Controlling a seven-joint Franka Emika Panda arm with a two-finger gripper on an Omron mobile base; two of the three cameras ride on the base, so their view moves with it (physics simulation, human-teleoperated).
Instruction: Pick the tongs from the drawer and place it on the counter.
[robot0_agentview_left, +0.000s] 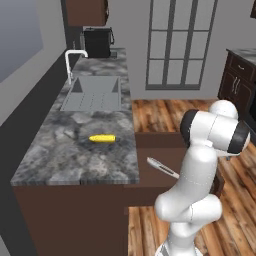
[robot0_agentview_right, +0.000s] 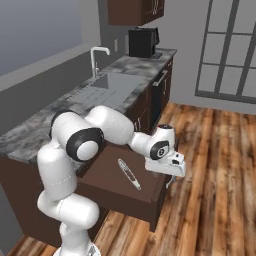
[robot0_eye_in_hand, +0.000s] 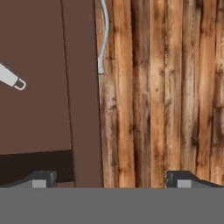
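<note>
The slim silver-grey metal tongs (robot0_agentview_right: 129, 174) lie flat on the reddish-brown floor of the wide, shallow dark brown wooden drawer (robot0_agentview_right: 107, 177), which stands pulled out from the cabinets below the grey mottled stone tabletop (robot0_agentview_left: 60, 150). In the left base view the tongs (robot0_agentview_left: 163, 167) show as a thin pale bar just beside the white arm's body, which hides part of the drawer (robot0_agentview_left: 152, 172) from that side. The robot's tool (robot0_agentview_right: 170, 181) hangs at the drawer's near right corner, over its front edge and the wooden plank floor (robot0_agentview_right: 210, 165), a little apart from the tongs and not touching them; its fingers stand wide apart with nothing between them. In the hand view the ringed end of the tongs (robot0_eye_in_hand: 11, 78) pokes in at the left edge over the drawer floor, the drawer's front wall (robot0_eye_in_hand: 81, 87) runs up the middle, and a curved metal handle (robot0_eye_in_hand: 104, 35) sits on its outer face, with floor planks beyond. On the tabletop a yellow corn cob (robot0_agentview_left: 102, 138) lies alone near the front edge, well apart from the drawer's contents. Farther along are an inset grey sink (robot0_agentview_left: 92, 95) with a white faucet (robot0_agentview_left: 72, 62) and a black coffee machine (robot0_agentview_left: 97, 42) at the far end.
</note>
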